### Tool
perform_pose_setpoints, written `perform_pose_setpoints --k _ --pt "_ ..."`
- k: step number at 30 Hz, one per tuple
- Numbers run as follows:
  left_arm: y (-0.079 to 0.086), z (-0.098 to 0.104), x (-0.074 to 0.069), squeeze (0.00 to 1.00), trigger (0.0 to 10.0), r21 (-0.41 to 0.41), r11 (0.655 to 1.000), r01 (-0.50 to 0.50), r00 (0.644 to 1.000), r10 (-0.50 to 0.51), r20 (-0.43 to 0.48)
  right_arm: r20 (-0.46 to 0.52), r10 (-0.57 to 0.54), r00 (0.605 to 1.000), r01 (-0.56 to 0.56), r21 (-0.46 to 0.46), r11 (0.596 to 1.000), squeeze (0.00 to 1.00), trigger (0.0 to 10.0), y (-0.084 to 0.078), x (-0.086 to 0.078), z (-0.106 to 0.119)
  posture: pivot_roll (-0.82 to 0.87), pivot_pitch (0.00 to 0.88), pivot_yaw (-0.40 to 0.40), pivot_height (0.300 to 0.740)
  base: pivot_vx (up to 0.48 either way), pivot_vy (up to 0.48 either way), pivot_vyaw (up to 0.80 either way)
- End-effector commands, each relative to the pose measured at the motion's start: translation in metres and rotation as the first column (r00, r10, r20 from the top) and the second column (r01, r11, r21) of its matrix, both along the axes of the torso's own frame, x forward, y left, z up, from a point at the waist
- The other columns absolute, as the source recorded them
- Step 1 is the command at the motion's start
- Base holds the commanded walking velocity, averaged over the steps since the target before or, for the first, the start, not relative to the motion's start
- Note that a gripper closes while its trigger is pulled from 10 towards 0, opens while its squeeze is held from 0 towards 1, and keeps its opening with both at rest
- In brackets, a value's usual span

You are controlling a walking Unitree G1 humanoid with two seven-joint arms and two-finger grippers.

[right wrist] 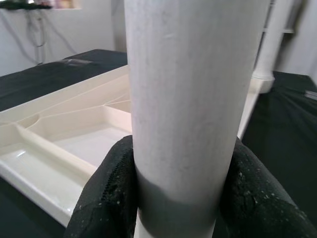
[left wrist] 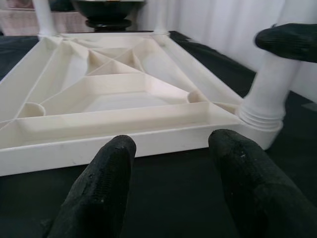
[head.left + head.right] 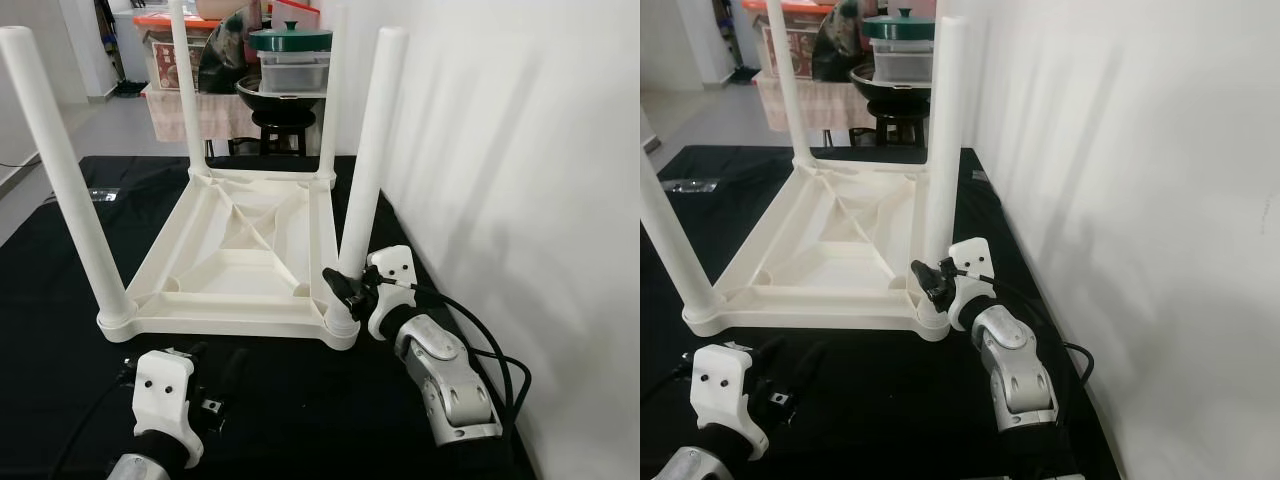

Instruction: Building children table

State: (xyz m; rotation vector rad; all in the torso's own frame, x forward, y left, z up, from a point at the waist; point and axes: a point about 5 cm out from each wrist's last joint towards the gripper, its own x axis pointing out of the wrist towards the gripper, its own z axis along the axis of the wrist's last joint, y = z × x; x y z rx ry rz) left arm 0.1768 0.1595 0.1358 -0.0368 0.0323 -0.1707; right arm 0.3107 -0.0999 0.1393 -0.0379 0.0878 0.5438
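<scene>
From the head views, a white plastic children's table (image 3: 245, 255) lies upside down on a black mat (image 3: 300, 400), next to a white wall (image 3: 520, 150). Four white legs stick up from its corners. The right gripper (image 3: 342, 290) squeezes the near right leg (image 3: 365, 160) low down, close to its socket. The left gripper (image 3: 215, 375) hovers over the mat just in front of the table. Far behind, a pot with a green lid (image 3: 290, 40) sits on a clear box. In the left wrist view, the two black fingers (image 2: 101, 188) are spread apart and hold nothing, pointing at the table's rim (image 2: 124, 144). In the right wrist view, both fingers (image 1: 106, 193) press the leg (image 1: 190, 89) from both sides.
</scene>
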Motion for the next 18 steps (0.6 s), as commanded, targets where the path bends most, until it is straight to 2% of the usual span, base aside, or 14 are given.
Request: perform_pose_setpoints --k 1,2,3,4,5,8,9,11,12,13,14,16,17,18 --pt "-0.001 -0.001 0.0 0.0 10.0 -0.004 1.0 0.011 1.0 -0.011 -0.011 -0.145 0.021 0.989 -0.034 -0.087 0.996 0.0 0.6 -0.001 -0.007 -0.028 0.04 0.0 -0.051 0.74 0.0 0.0 0.0" --pt "-0.002 -0.001 0.0 0.0 10.0 -0.006 1.0 0.018 1.0 -0.018 -0.012 -0.121 0.05 0.991 -0.055 -0.043 0.998 0.0 10.0 0.0 -0.005 -0.021 0.03 0.0 -0.044 0.74 0.0 0.0 0.0" --pt "-0.003 -0.001 0.0 0.0 10.0 -0.007 1.0 0.023 1.0 -0.023 -0.012 -0.104 0.05 0.993 -0.052 -0.016 0.999 0.0 10.0 0.002 -0.005 -0.014 0.03 0.0 -0.044 0.74 0.0 0.0 0.0" --pt "-0.003 -0.001 0.001 0.0 10.0 -0.008 1.0 0.023 1.0 -0.023 -0.012 -0.088 0.132 0.987 -0.13 0.034 0.991 1.0 10.0 0.008 -0.005 -0.005 0.03 0.0 -0.043 0.74 0.0 0.0 0.0" --pt "-0.004 -0.001 0.001 0.0 10.0 -0.008 1.0 0.024 1.0 -0.024 -0.012 -0.059 0.241 0.969 -0.238 0.063 0.969 1.0 10.0 0.012 -0.005 0.004 0.03 0.0 -0.045 0.74 0.0 0.0 0.0" --pt "-0.005 -0.001 0.002 0.0 10.0 -0.009 1.0 0.025 1.0 -0.025 -0.01 -0.023 0.322 0.946 -0.32 0.067 0.945 1.0 10.0 0.014 -0.004 0.012 0.03 0.0 -0.046 0.74 0.0 0.0 0.0" --pt "-0.005 -0.001 0.002 0.0 10.0 -0.01 1.0 0.025 1.0 -0.025 -0.008 0.026 0.404 0.915 -0.405 0.067 0.912 1.0 10.0 0.012 0.002 0.022 0.03 0.0 -0.047 0.74 0.0 0.0 0.0" --pt "-0.006 -0.001 0.002 0.0 10.0 -0.012 1.0 0.024 1.0 -0.024 -0.007 0.065 0.45 0.89 -0.454 0.048 0.89 1.0 10.0 0.01 0.007 0.03 0.03 0.0 -0.047 0.74 0.0 0.0 0.0" --pt "-0.006 -0.001 0.003 0.0 10.0 -0.014 1.0 0.022 1.0 -0.022 -0.005 0.085 0.54 0.837 -0.544 0.03 0.839 0.0 10.0 0.01 0.013 0.037 0.03 0.0 -0.049 0.74 0.0 0.0 0.0" --pt "-0.007 -0.001 0.003 0.0 10.0 -0.016 1.0 0.022 1.0 -0.022 -0.004 0.093 0.597 0.797 -0.601 0.019 0.799 0.0 10.0 0.009 0.017 0.042 0.04 0.0 -0.052 0.74 0.0 0.0 0.0" --pt "-0.007 -0.001 0.003 0.0 10.0 -0.016 1.0 0.022 1.0 -0.022 -0.004 0.093 0.597 0.797 -0.601 0.019 0.799 0.0 10.0 0.009 0.017 0.042 0.04 0.0 -0.052 0.74 0.0 0.0 0.0" --pt "-0.007 0.0 0.004 0.0 10.0 -0.017 1.0 0.019 1.0 -0.019 0.001 0.053 0.71 0.703 -0.711 0.007 0.703 0.0 10.0 0.007 0.024 0.046 0.05 0.0 -0.059 0.74 0.0 0.0 0.0" --pt "-0.007 0.0 0.004 0.0 10.0 -0.017 1.0 0.018 1.0 -0.018 0.003 0.037 0.734 0.678 -0.735 0.007 0.678 0.0 10.0 0.005 0.027 0.048 0.05 0.0 -0.06 0.74 0.0 0.0 0.0" --pt "-0.007 0.0 0.004 0.0 10.0 -0.017 1.0 0.018 1.0 -0.018 0.003 0.037 0.734 0.678 -0.735 0.007 0.678 0.0 10.0 0.005 0.027 0.048 0.05 0.0 -0.06 0.74 0.0 0.0 0.0"
